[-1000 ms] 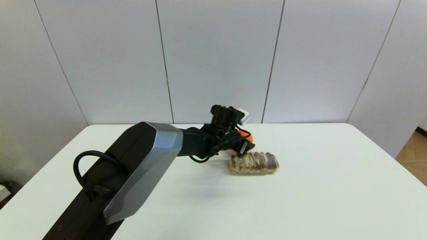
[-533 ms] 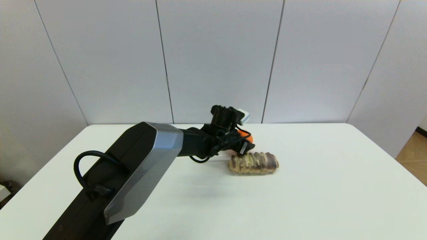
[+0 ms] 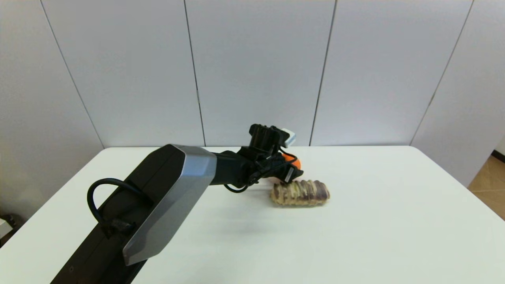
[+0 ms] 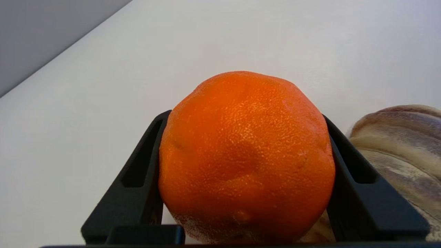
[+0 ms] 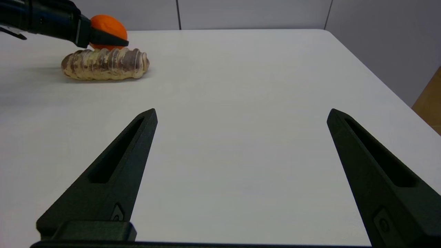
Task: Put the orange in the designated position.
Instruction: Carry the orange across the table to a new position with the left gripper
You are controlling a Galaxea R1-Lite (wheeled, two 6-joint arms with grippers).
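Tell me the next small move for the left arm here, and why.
Probably opening the claw to let the orange go. The left claw is shut on the orange, its fingers pressed against both sides, and the bread lies close beside it. Opening should leave the orange on the table, just behind the bread. The right claw hangs open, idle.

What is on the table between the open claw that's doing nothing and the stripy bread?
Nothing: in the right wrist view only bare white table lies between the right gripper and the bread.
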